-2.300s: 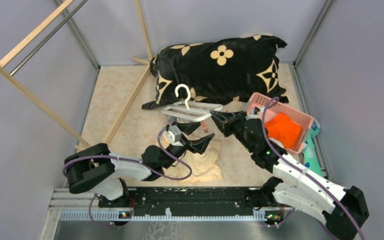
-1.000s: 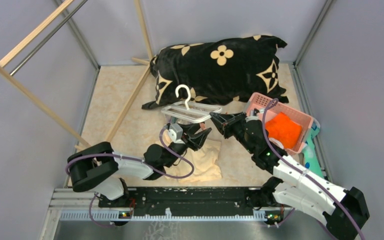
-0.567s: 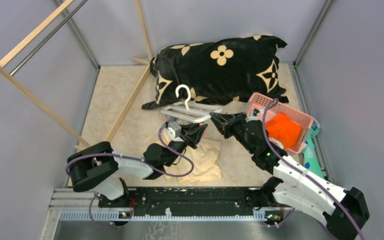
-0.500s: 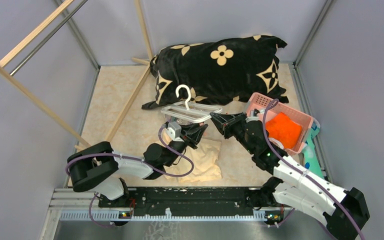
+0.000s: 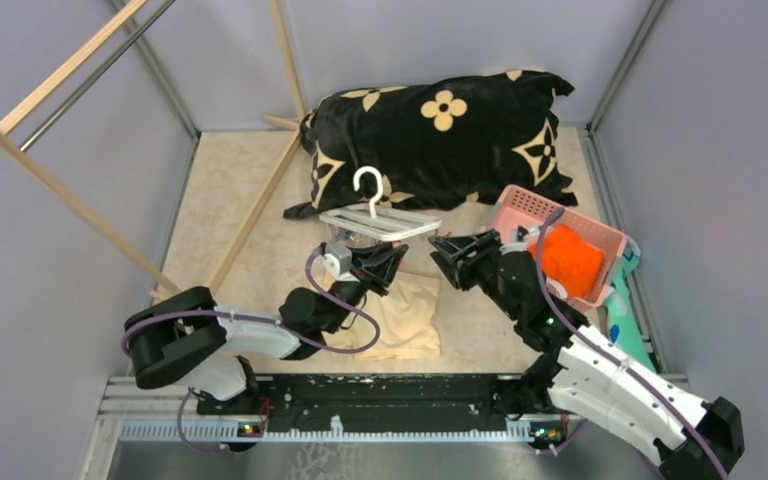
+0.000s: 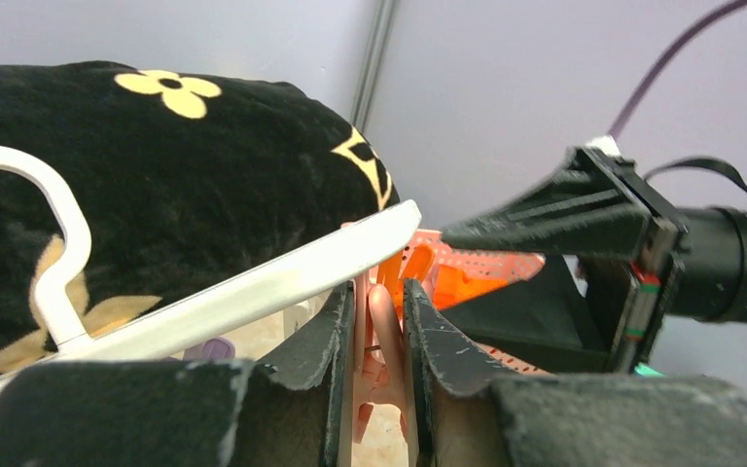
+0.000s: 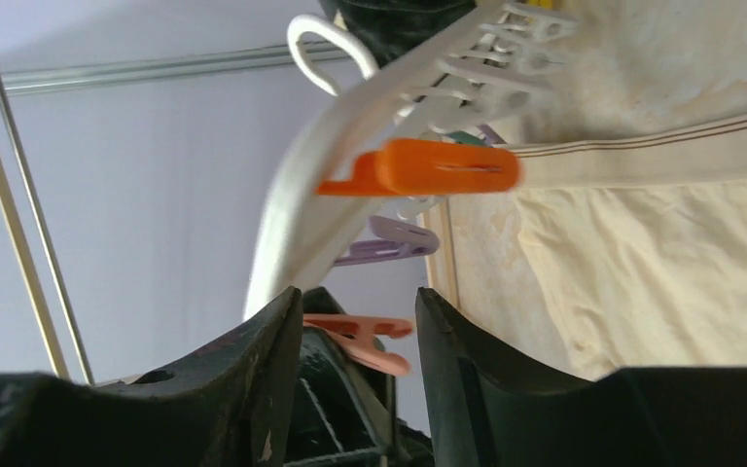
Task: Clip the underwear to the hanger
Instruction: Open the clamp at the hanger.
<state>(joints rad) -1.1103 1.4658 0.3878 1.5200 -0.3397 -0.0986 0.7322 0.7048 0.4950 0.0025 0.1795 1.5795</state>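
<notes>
The white hanger [image 5: 380,222] lies tilted in front of the pillow, its hook [image 5: 367,185] pointing up. My left gripper [image 5: 388,258] is under the hanger's right end, shut on a dangling pink clip [image 6: 385,326]. The hanger's white bar [image 6: 253,287] crosses just above those fingers. My right gripper [image 5: 442,247] stands open a little to the right of the hanger, holding nothing. In the right wrist view the hanger bar [image 7: 302,224], an orange clip [image 7: 418,167], a purple clip [image 7: 389,238] and the pink clip [image 7: 360,336] show ahead of the jaws. The cream underwear [image 5: 405,315] lies flat below both grippers.
A black pillow with gold flowers [image 5: 440,135] fills the back. A pink perforated basket [image 5: 525,205] holding an orange cloth [image 5: 565,258] sits at the right, close behind the right arm. A wooden rack with a metal bar [image 5: 70,150] leans at the left.
My left gripper has closed on the pink clip. My right gripper has opened, let go of the hanger's end and drawn back a little. The hanger has shifted slightly left.
</notes>
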